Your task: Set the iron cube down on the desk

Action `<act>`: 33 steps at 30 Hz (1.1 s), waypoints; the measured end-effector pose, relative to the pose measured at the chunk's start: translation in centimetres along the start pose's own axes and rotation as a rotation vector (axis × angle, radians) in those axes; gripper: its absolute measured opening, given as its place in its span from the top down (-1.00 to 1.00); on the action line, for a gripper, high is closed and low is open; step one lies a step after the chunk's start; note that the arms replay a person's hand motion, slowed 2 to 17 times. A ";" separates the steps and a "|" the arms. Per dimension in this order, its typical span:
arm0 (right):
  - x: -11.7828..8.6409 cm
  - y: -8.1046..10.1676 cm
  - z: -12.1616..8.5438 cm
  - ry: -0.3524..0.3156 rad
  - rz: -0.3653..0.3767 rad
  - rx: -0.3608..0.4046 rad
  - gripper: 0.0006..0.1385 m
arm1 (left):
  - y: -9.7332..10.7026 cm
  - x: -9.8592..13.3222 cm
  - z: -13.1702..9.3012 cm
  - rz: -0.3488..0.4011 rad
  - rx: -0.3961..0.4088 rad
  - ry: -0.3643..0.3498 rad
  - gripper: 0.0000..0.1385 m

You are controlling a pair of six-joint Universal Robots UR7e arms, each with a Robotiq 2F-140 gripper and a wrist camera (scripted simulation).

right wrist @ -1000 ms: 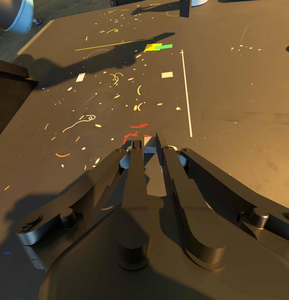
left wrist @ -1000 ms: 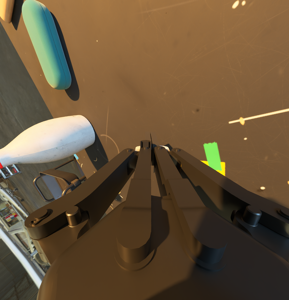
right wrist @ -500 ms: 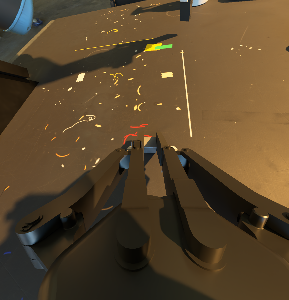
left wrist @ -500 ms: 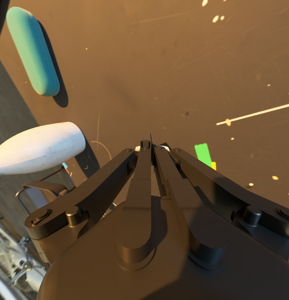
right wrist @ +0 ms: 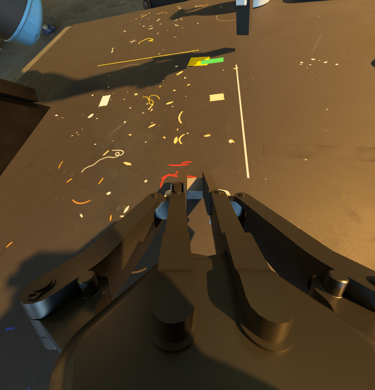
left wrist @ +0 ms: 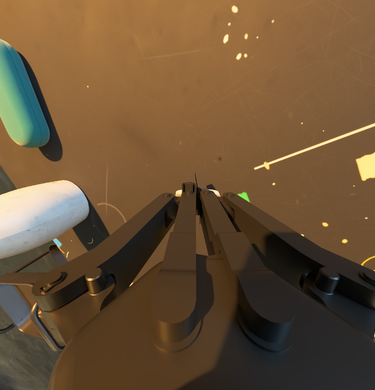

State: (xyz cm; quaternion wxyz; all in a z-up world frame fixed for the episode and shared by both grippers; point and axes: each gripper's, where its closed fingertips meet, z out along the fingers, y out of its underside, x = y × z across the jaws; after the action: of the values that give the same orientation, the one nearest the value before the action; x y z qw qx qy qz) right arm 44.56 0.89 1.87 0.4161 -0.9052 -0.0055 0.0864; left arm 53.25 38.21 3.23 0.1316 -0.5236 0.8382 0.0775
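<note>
**Kid:** Right wrist view first! Where is the iron cube?

**Me:** My right gripper is pinching the iron cube between its two fingertips. You can see a small grey block there, with one finger pressed on each side.

**Kid:** Is it on the desk now?

**Me:** I can't tell for sure. The cube looks very low over the desk, just by the red scribble. Its bottom is hidden by my fingers, so I don't know if it touches.

**Kid:** So what is done and what is left?

**Me:** I think the carrying part is about done. I have not let go, though. What's left is to make sure the cube sits flat, then let my fingers spread, then lift away.

**Kid:** And your other one?

**Me:** My left gripper is squeezed tight with nothing in it. It hangs over a far part of the desk. On its left are a teal case and a white bowling pin. A bit of green tape peeks out on its right.

**Kid:** Does it need to help?

**Me:** I don't think so. This job is for my right side.
</note>
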 end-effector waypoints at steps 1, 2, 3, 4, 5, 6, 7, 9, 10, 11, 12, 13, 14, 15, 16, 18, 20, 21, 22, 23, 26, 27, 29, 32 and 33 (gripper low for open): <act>0.0 0.0 0.0 0.000 -0.001 0.000 0.72 | -0.1 -0.2 -0.1 0.000 0.004 -0.010 0.99; 0.0 0.0 0.0 0.001 -0.001 0.000 0.72 | -0.1 -0.3 -0.1 -0.002 0.009 -0.020 0.99; 0.0 0.0 0.0 0.002 -0.002 0.000 0.72 | -0.2 -0.5 -0.2 -0.004 0.015 -0.028 0.99; 0.0 0.0 0.0 0.002 -0.002 0.000 0.72 | -0.2 -0.6 -0.3 -0.006 0.022 -0.033 0.99; 0.0 0.0 0.0 0.003 -0.003 0.000 0.72 | -0.3 -0.7 -0.4 -0.010 0.031 -0.034 0.99; 0.0 0.0 0.0 0.003 -0.004 0.000 0.72 | -0.4 -0.7 -0.6 -0.014 0.042 -0.032 0.99; 0.0 0.0 0.0 0.004 -0.004 0.000 0.72 | -0.5 -0.8 -0.7 -0.020 0.053 -0.029 0.99; 0.0 0.0 0.0 0.005 -0.006 -0.001 0.72 | -0.8 -0.9 -1.0 -0.034 0.078 -0.019 0.99; 0.0 0.0 0.0 0.005 -0.006 -0.001 0.72 | -0.9 -0.9 -1.2 -0.043 0.092 -0.012 0.99; 0.0 0.0 0.0 0.006 -0.006 -0.001 0.72 | -1.0 -0.9 -1.3 -0.052 0.107 -0.006 0.99; 0.0 0.0 0.0 0.006 -0.007 -0.001 0.72 | -1.1 -1.0 -1.5 -0.063 0.121 -0.001 0.99; 0.0 0.0 0.0 0.006 -0.007 -0.001 0.72 | -1.2 -1.2 -1.7 -0.074 0.135 0.003 0.99; 0.0 0.0 0.0 0.006 -0.007 -0.001 0.72 | -1.3 -1.3 -1.9 -0.086 0.149 0.005 0.99; 0.0 0.0 0.0 0.007 -0.008 -0.001 0.72 | -1.4 -1.4 -2.1 -0.097 0.163 0.008 0.99; 0.0 0.0 0.0 0.007 -0.008 -0.001 0.72 | -1.5 -1.6 -2.3 -0.109 0.177 0.008 0.99; 0.0 0.0 0.0 0.006 -0.007 -0.001 0.72 | -1.6 -2.1 -2.7 -0.135 0.203 0.003 0.99; 0.0 0.0 0.0 0.006 -0.007 -0.001 0.72 | -1.6 -2.6 -3.1 -0.160 0.227 -0.005 0.98; 0.0 0.0 0.0 0.005 -0.006 -0.001 0.72 | -1.6 -2.8 -3.3 -0.172 0.238 -0.010 0.98; 0.0 0.0 0.0 0.005 -0.006 -0.001 0.72 | -1.6 -3.1 -3.5 -0.185 0.249 -0.016 0.98; 0.0 0.0 0.0 0.005 -0.005 -0.001 0.72 | -1.6 -3.4 -3.7 -0.197 0.260 -0.022 0.98; 0.0 0.0 0.0 0.004 -0.004 0.000 0.72 | -1.6 -4.1 -4.3 -0.230 0.289 -0.036 0.98; 0.0 0.0 0.0 0.003 -0.004 0.000 0.72 | -1.5 -4.3 -4.5 -0.240 0.298 -0.041 0.98; 0.0 0.0 0.0 0.003 -0.004 0.000 0.72 | -1.4 -4.7 -4.8 -0.258 0.313 -0.048 0.98; 0.0 0.0 0.0 0.003 -0.003 0.000 0.72 | -1.2 -5.2 -5.3 -0.281 0.333 -0.057 0.98; 0.0 0.0 0.0 0.003 -0.003 0.000 0.72 | -1.1 -5.4 -5.4 -0.287 0.338 -0.060 0.99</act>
State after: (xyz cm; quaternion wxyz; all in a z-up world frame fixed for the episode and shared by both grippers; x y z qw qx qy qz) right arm 44.56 0.91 1.85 0.4161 -0.9054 -0.0064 0.0845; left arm 55.77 40.90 10.02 0.2519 -0.6055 0.7519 -0.0682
